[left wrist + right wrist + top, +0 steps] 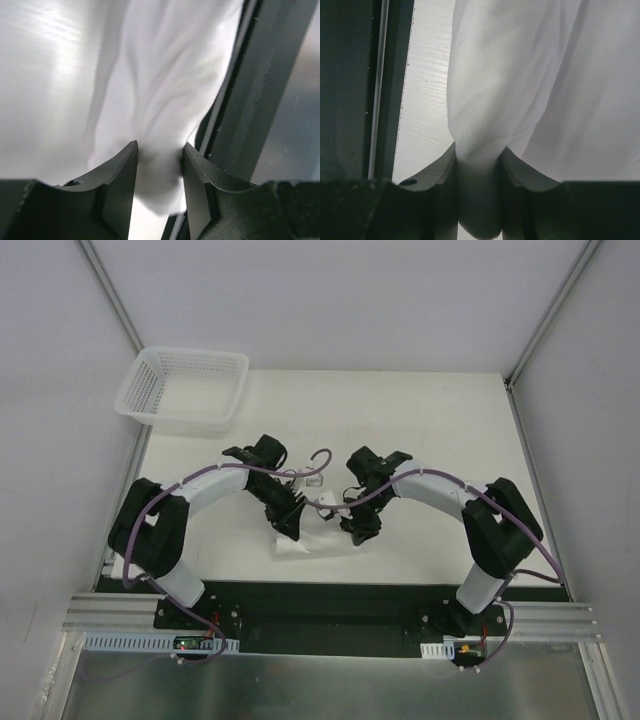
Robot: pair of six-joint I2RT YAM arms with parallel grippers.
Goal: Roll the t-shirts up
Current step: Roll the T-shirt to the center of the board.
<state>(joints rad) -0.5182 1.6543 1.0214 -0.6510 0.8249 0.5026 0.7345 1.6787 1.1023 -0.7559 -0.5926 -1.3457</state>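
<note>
A white t-shirt (pixel 312 537) lies bunched on the table near its front edge, between the two arms. My left gripper (pixel 290 524) comes at it from the left, my right gripper (pixel 358 529) from the right. In the left wrist view the t-shirt (pixel 165 75) runs down into a wad between the fingers of the left gripper (pixel 160 148), touching both. In the right wrist view a fold of the t-shirt (pixel 520 75) is pinched tight in the right gripper (pixel 478 148). Most of the shirt's outline is lost against the white table.
A white mesh basket (pixel 185 390) stands at the far left corner of the table (pixel 440 420). The dark base rail (pixel 320 600) runs along the near edge, close to both grippers, and shows as dark rail (pixel 260 100) and dark rail (pixel 350 75) in the wrist views.
</note>
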